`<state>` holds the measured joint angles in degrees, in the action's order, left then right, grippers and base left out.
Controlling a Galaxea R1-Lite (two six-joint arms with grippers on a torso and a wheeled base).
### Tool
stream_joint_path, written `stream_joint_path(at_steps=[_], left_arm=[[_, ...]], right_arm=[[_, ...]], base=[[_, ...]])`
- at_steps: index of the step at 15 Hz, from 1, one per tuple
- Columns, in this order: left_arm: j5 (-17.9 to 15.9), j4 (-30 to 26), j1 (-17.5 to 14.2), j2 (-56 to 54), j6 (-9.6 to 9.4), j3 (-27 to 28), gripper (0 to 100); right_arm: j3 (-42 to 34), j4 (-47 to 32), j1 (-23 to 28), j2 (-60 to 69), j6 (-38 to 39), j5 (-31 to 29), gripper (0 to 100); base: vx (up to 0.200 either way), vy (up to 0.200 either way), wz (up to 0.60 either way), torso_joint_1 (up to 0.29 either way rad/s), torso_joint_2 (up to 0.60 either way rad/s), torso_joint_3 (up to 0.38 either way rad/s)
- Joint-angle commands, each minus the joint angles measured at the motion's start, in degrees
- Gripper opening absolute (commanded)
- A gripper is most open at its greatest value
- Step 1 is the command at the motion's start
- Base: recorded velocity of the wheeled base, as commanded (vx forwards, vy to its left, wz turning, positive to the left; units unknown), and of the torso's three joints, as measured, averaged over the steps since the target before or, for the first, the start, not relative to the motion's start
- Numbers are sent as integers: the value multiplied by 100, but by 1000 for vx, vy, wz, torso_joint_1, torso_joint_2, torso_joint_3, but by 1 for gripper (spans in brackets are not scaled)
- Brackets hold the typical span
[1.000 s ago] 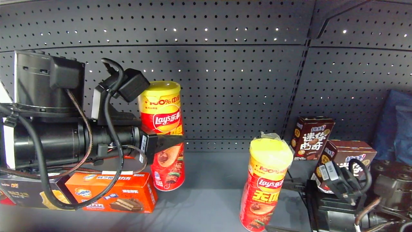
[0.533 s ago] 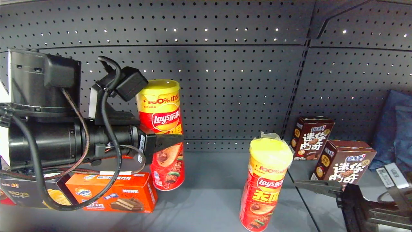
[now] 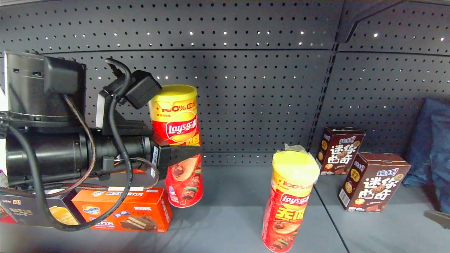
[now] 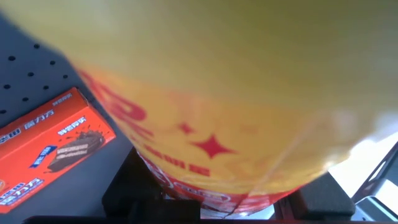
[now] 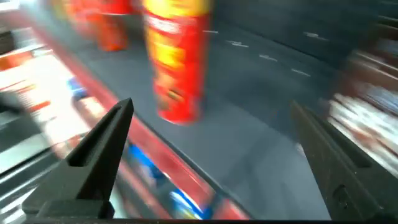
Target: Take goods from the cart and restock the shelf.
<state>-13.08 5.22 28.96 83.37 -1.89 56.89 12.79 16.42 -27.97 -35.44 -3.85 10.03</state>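
Note:
A red and yellow chips can (image 3: 177, 140) stands upright at the left of the grey shelf (image 3: 228, 196), with my left gripper (image 3: 185, 151) shut around its middle. In the left wrist view this can (image 4: 236, 93) looms very close. Whether its base touches the shelf I cannot tell. A second chips can (image 3: 290, 203), with a crumpled yellow lid, stands free near the shelf's front edge, leaning slightly. My right gripper (image 5: 211, 109) is open and drawn back from that can (image 5: 177, 62); one fingertip (image 3: 437, 217) pokes in at the lower right edge of the head view.
An orange wafer box (image 3: 126, 211) and a dark box (image 3: 21, 211) lie beside the held can. Two brown cookie boxes (image 3: 339, 149) (image 3: 372, 182) stand at the right, with a blue bag (image 3: 432, 133) behind them. A pegboard wall backs the shelf.
My right arm has pulled back from the second can, off the lower right of the head view, leaving it standing. The left arm and its can have barely shifted.

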Motion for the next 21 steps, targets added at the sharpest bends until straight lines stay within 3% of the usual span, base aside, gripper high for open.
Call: stream_joint_path(at_steps=[1, 4, 5, 6, 8, 11, 12, 15, 21], left_arm=[[-2, 14, 13, 4, -4, 32, 0], [-2, 14, 136, 4, -13, 67, 0], [-2, 14, 153, 12, -13, 67, 0], [7, 14, 197, 12, -13, 67, 0], [16, 14, 206, 12, -22, 76, 0], [16, 14, 206, 12, -13, 103, 0], [16, 14, 206, 12, -13, 103, 0], [16, 23, 215, 4, -22, 94, 0], [16, 23, 232, 30, -22, 217, 0]], right_arm=[[347, -1853, 239, 2182, 60, -1434, 100], [444, -2574, 951, 2770, 51, -1777, 100], [400, -2881, 1540, 2955, 51, -1838, 100], [382, -3048, 1663, 2973, 60, -2260, 100], [171, -2873, 1654, 2973, 174, -2541, 100], [-716, -1668, 1654, 2973, 192, -2682, 100], [-1279, -983, 1645, 2973, 192, -2629, 100], [-1279, -1176, 1645, 2973, 165, -1311, 100], [-1279, -1282, 1645, 2973, -335, -537, 100]], base=[[0, 0, 0, 0, 0, 0], [0, 0, 0, 0, 0, 0], [0, 0, 0, 0, 0, 0], [0, 0, 0, 0, 0, 0], [0, 0, 0, 0, 0, 0], [0, 0, 0, 0, 0, 0], [0, 0, 0, 0, 0, 0], [0, 0, 0, 0, 0, 0], [0, 0, 0, 0, 0, 0]])
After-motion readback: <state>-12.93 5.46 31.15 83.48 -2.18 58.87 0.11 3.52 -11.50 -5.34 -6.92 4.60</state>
